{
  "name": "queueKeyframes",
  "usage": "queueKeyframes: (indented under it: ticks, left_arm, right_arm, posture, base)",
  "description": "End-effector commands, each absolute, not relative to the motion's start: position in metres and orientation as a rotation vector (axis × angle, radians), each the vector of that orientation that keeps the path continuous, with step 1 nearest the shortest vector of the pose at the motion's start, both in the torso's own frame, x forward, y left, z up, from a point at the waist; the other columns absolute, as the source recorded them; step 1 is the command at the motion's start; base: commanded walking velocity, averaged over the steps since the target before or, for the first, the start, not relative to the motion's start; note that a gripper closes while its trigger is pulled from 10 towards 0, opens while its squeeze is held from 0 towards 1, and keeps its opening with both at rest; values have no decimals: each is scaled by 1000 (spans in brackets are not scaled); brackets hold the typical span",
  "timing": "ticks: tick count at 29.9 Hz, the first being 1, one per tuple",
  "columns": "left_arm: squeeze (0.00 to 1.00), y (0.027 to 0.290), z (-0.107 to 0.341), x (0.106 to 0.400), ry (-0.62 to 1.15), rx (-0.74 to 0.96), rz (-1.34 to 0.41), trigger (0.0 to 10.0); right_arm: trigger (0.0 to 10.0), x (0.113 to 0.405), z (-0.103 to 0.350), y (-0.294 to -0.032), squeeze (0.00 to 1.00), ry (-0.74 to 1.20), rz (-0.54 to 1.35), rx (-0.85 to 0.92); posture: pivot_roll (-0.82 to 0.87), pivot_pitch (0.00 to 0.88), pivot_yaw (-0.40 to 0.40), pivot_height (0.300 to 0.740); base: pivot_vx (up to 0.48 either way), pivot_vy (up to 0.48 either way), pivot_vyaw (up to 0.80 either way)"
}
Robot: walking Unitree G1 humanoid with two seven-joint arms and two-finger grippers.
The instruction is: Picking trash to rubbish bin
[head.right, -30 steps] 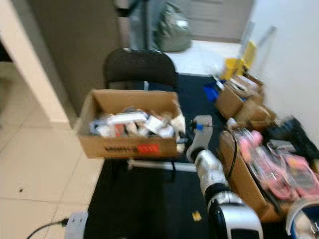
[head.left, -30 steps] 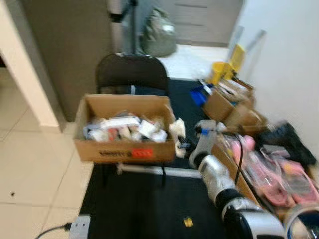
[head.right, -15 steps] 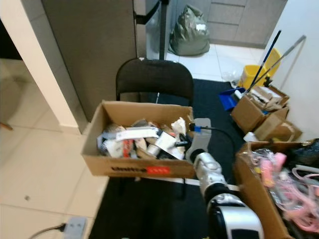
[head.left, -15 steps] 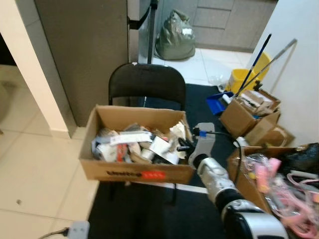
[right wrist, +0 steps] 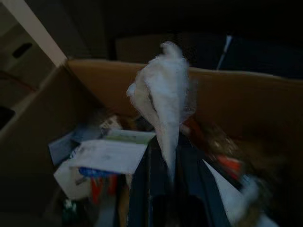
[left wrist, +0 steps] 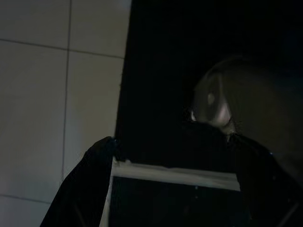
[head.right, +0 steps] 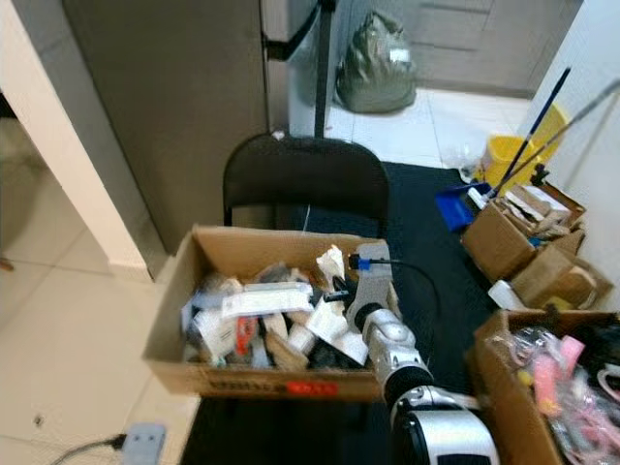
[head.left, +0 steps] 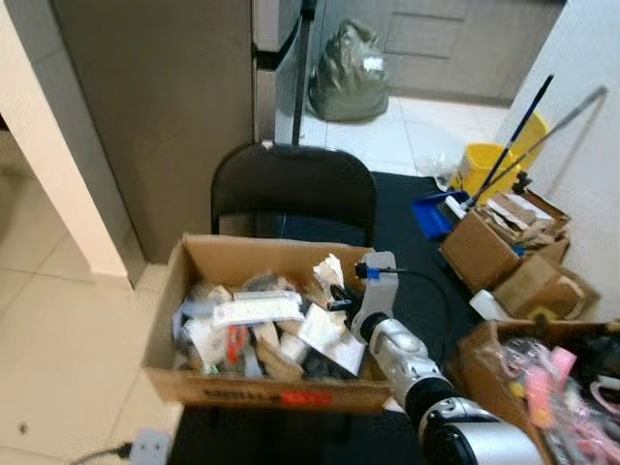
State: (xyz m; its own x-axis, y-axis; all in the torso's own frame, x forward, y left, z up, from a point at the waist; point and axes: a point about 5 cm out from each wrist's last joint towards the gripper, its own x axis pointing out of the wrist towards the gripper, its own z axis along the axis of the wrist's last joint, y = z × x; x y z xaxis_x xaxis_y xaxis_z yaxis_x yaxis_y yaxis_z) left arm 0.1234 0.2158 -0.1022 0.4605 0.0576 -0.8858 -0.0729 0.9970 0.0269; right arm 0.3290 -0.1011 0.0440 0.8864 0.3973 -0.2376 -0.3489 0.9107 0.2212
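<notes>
1. I've got the right gripper [right wrist: 165, 189] out over the cardboard box [head.left: 257, 387], near its right-hand end, with the two black fingers [right wrist: 142, 189] clamped on a crumpled white wad of paper [right wrist: 163, 104].
2. In the right wrist view the wad sticks up from between the fingers; its lower end is pinched out of sight, and the whole shot is dim and soft.
3. From the head camera I see the same wad [head.left: 326, 271] as a small white tuft just ahead of the silver right arm [head.left: 392, 349], above the trash already in the box.
4. The box is packed with trash [head.left: 257, 325]: white sheets, wrappers, something red. I can't separate most pieces, and the gripper hides part of that end.
5. The box sits on the seat of a black folding chair [head.left: 291, 189]; the seat itself is covered, so only the backrest shows.
6. Left gripper [left wrist: 175, 189]: the wrist view is very dark. I make out dark finger shapes, a pale bar between them, black mat and floor tiles [left wrist: 57, 94]. Whether it's parted or closed, I can't tell.
7. Further out on the right: open boxes [head.left: 484, 242], a yellow bucket [head.left: 480, 165] with handles leaning in it, and pink items [head.left: 547, 387] cut off by the frame edge.
8. At the back, a grey-green bag [head.left: 349, 73] sits on the tiles.
</notes>
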Motion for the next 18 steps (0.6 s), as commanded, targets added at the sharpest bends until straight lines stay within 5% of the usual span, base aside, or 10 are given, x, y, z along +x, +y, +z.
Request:
queueKeyframes:
  ticks: [1, 2, 3, 12, 17, 18]
  left_arm:
    - [0, 215, -104, 118, 1112, -13, 85, 10000]
    - [0, 215, -104, 118, 1112, -13, 85, 10000]
    - [0, 215, -104, 119, 1113, -11, 82, 10000]
    - [0, 214, -104, 119, 1118, -8, 74, 10000]
    - [0, 210, -105, 118, 1125, -32, 63, 10000]
    - [0, 210, -105, 118, 1124, -37, 69, 10000]
  right_arm:
    - [10000, 325, 38, -98, 667, 320, 403, 152]
    - [10000, 325, 38, -98, 667, 320, 403, 152]
    - [10000, 324, 36, -98, 1000, 331, 404, 127]
    - [10000, 323, 35, -99, 1000, 331, 419, 141]
    - [10000, 320, 34, -108, 1000, 334, 430, 441]
    - [10000, 315, 31, -108, 0, 344, 504, 525]
  posture:
    - [150, 47, -37, 740]
    - [150, 47, -37, 740]
    - [148, 48, -39, 740]
    - [147, 41, -42, 740]
    - [147, 34, -46, 740]
    - [147, 32, -46, 740]
  base:
    - [0, 0, 0]
    - [0, 0, 0]
    - [0, 0, 0]
    - [0, 0, 0]
    - [0, 0, 0]
    - [0, 0, 0]
